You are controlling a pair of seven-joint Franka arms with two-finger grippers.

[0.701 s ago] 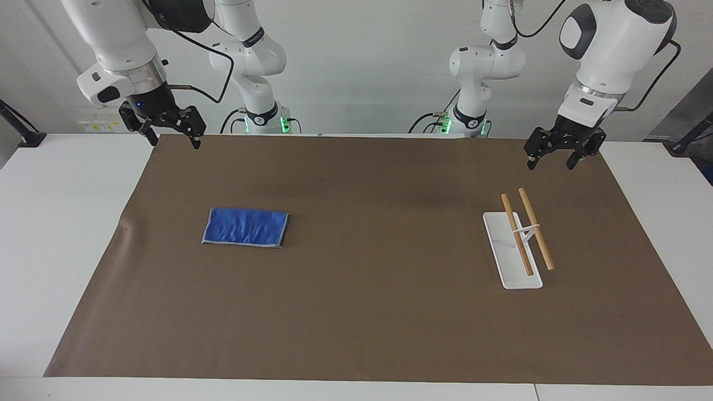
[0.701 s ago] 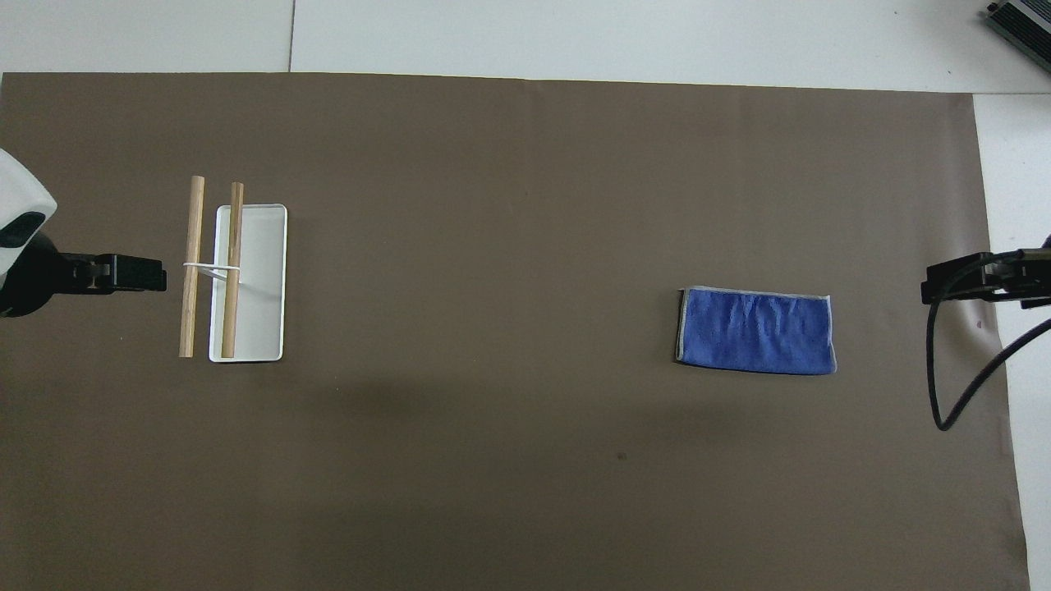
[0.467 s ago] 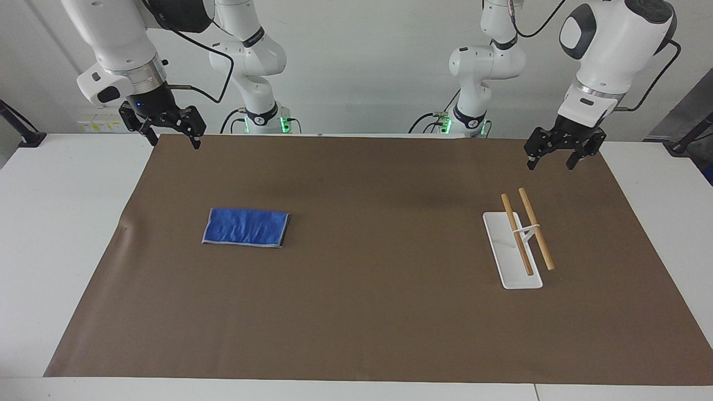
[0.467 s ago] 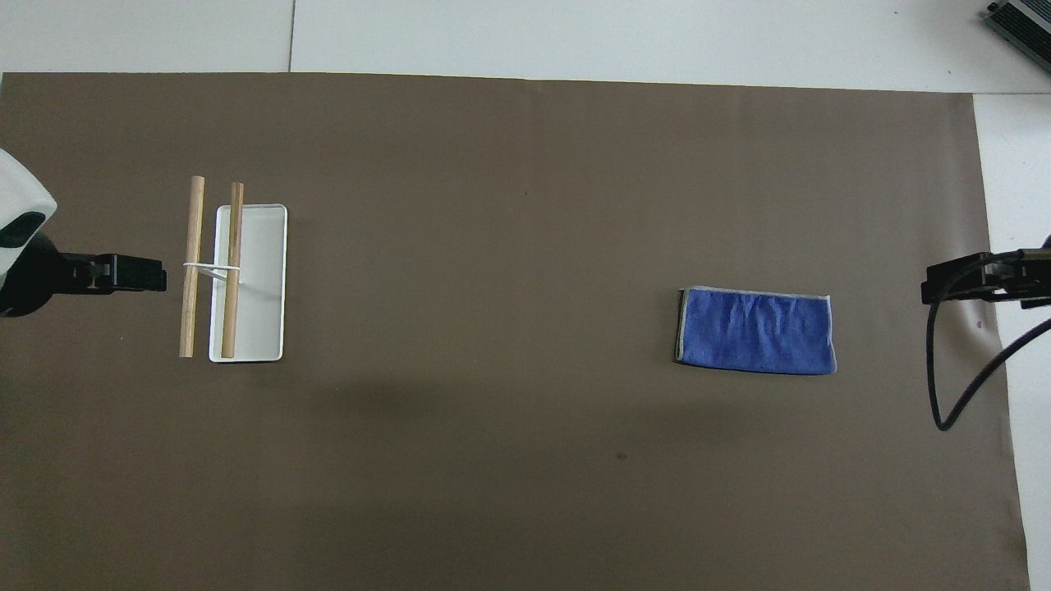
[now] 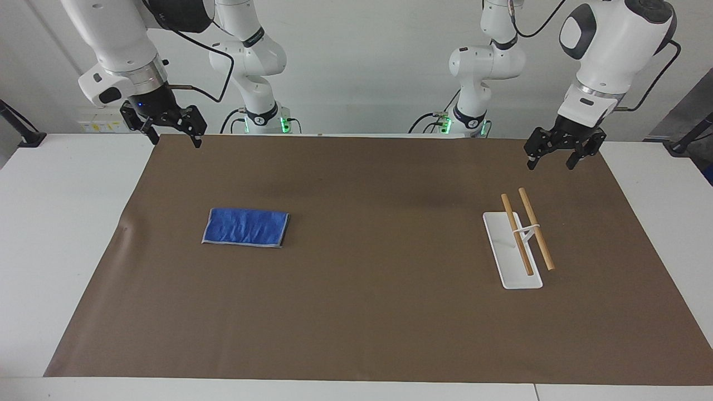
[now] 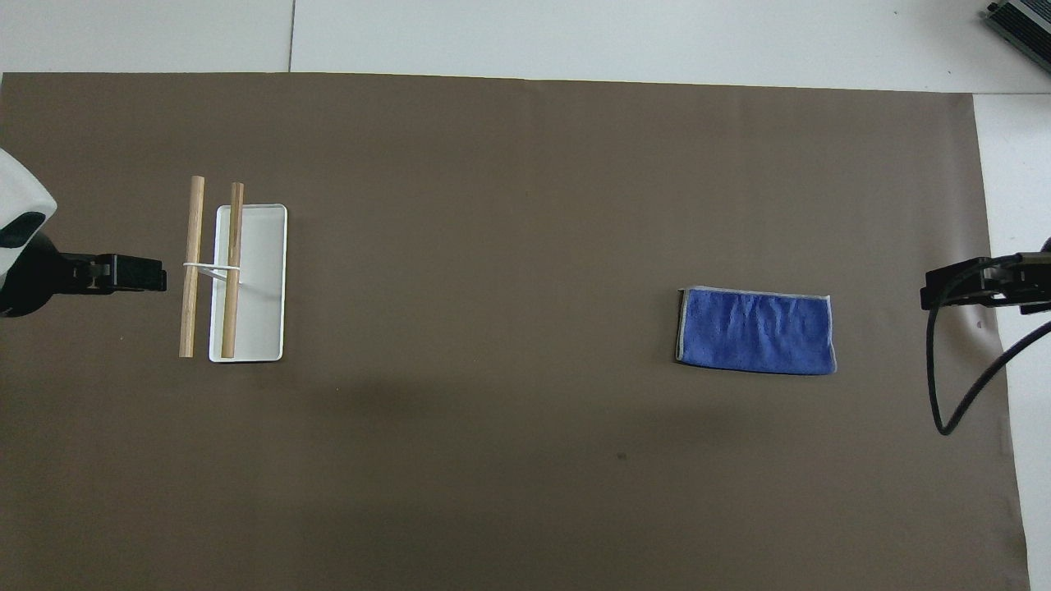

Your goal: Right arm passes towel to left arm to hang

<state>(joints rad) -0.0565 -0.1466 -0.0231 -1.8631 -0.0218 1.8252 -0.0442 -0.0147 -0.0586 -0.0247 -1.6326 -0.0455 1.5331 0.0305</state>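
Observation:
The blue towel (image 5: pixel 245 227) lies flat and folded on the brown mat, toward the right arm's end of the table; it also shows in the overhead view (image 6: pixel 756 330). My right gripper (image 5: pixel 174 140) is open and empty, up in the air over the mat's edge at the right arm's end, apart from the towel; it shows in the overhead view (image 6: pixel 952 287) too. My left gripper (image 5: pixel 550 164) is open and empty, up in the air over the mat at the left arm's end, seen from overhead (image 6: pixel 123 273) beside the rack.
A white tray (image 5: pixel 504 262) with a wire stand carries two wooden bars (image 5: pixel 536 228) toward the left arm's end; it shows from overhead (image 6: pixel 261 246). The brown mat (image 5: pixel 379 312) covers most of the white table. A black cable (image 6: pixel 961 394) hangs by the right gripper.
The right gripper has shifted very slightly. The towel, the rack and the left gripper have not moved.

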